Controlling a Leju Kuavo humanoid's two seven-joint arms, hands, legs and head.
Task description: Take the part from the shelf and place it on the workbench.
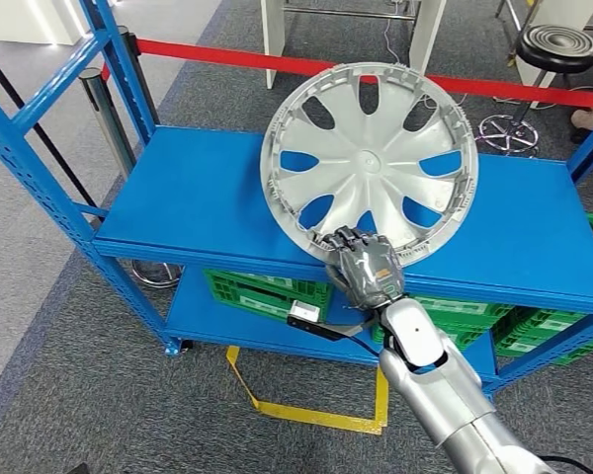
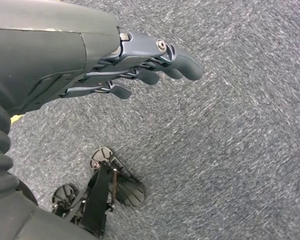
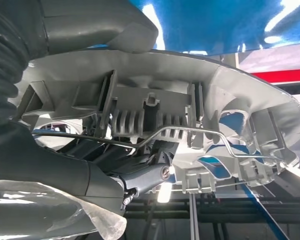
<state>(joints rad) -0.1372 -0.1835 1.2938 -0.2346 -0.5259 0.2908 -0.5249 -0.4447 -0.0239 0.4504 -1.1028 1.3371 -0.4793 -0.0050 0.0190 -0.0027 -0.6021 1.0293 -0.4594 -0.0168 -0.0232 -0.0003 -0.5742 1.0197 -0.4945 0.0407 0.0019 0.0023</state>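
Note:
A silver wheel cover (image 1: 368,158) with several oval cut-outs stands tilted above the top board of the blue shelf (image 1: 189,197), its far edge raised. My right hand (image 1: 365,265) grips its near rim at the shelf's front edge. In the right wrist view the thumb (image 3: 99,22) lies on one face of the wheel cover (image 3: 216,95) and dark fingers (image 3: 144,175) curl under its ribbed back. My left hand (image 2: 141,65) hangs over grey carpet with its fingers loosely extended and nothing in it.
Green crates (image 1: 267,291) sit on the shelf's lower board. A red barrier tape (image 1: 226,57) runs behind the shelf, with a black stool (image 1: 558,47) at the back right. Yellow tape (image 1: 308,410) marks the carpet in front of the shelf.

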